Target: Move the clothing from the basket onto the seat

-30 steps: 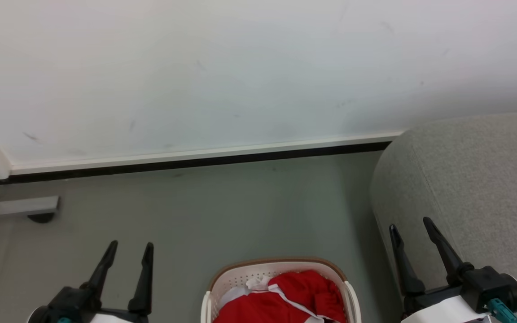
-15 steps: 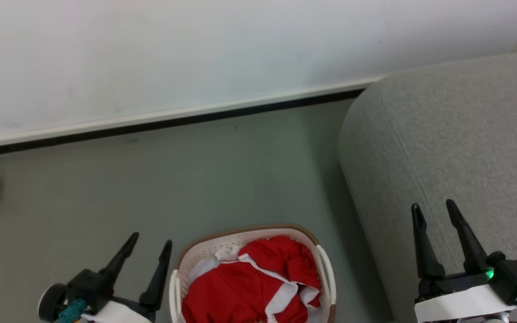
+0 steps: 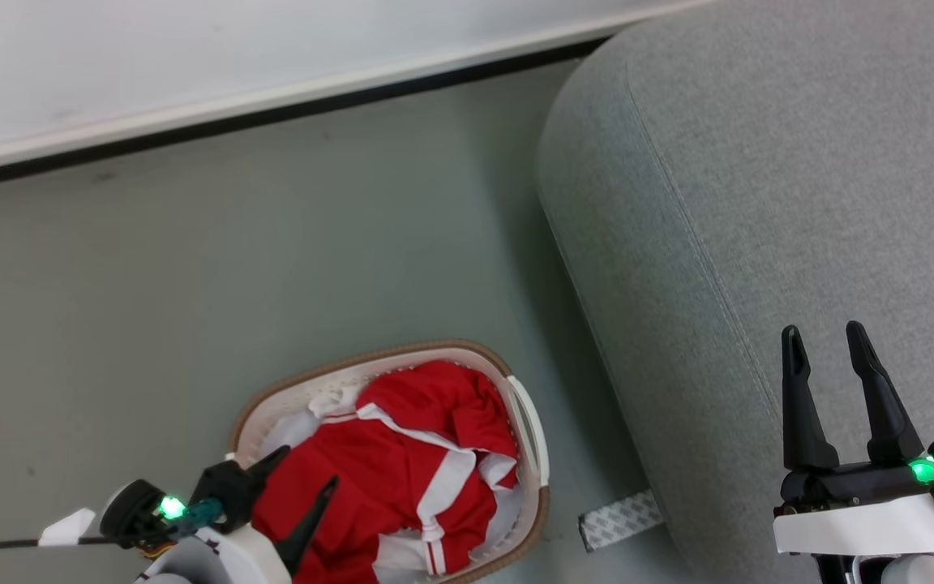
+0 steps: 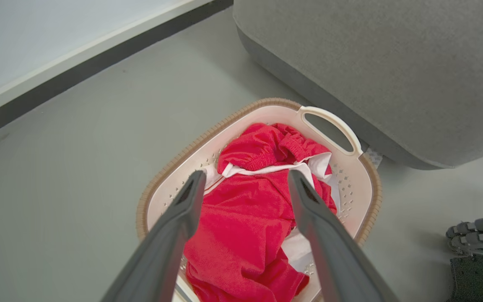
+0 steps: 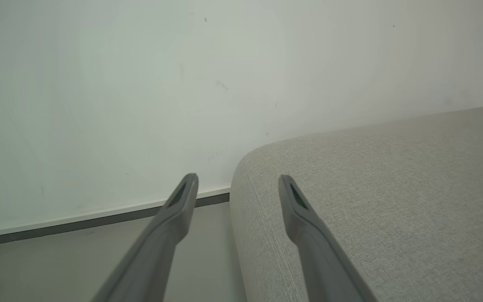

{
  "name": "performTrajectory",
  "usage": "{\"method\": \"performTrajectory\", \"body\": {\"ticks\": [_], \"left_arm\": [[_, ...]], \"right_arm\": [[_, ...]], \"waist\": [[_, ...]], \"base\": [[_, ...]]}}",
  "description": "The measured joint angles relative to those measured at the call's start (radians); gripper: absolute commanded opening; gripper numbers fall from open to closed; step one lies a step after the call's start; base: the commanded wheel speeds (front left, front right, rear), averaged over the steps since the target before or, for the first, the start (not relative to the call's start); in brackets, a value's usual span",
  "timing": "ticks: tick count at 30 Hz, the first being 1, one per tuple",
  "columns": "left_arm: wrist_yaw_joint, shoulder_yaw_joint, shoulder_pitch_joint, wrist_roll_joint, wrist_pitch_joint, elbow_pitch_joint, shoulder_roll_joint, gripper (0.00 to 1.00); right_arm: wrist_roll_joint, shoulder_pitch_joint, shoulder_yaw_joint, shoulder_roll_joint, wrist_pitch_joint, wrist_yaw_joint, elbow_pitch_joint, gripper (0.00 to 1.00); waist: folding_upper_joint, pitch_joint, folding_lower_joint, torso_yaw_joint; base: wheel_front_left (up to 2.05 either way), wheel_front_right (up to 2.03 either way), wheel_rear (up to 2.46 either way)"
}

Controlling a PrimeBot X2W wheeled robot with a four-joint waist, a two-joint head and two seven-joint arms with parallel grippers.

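Your left gripper, right gripper — stood wide, empty. Floor gap separated basket from seat edge; clothing lay crumpled — red, white-trimmed.

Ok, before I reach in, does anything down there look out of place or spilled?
One oddity: a pale patterned strip lies on the floor, poking out from under the seat next to the basket. The clothing is crumpled but all inside the basket; nothing spilled.
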Motion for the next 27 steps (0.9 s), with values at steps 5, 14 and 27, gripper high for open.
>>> {"method": "performTrajectory", "body": {"ticks": [5,14,27], "left_arm": [[0.000,-0.148,-0.073,-0.049,0.067,0.053,0.048,1.00],[0.000,-0.366,-0.206,-0.045,0.186,0.103,0.144,1.00],[0.000,-0.567,-0.355,0.043,0.419,0.215,0.184,1.00]], "right_arm": [[0.029,-0.001,0.014,0.000,0.000,0.000,-0.034,1.00],[0.098,-0.011,0.057,0.000,0.000,0.000,-0.082,1.00],[0.157,0.016,0.088,-0.001,0.000,0.000,-0.136,1.00]], "waist": [[0.0000,0.068,0.0000,-0.035],[0.0000,0.188,0.0001,-0.108],[0.0000,0.319,0.0000,-0.198]], "base": [[0.00,0.00,0.00],[0.00,0.00,0.00],[0.00,0.00,0.00]]}}
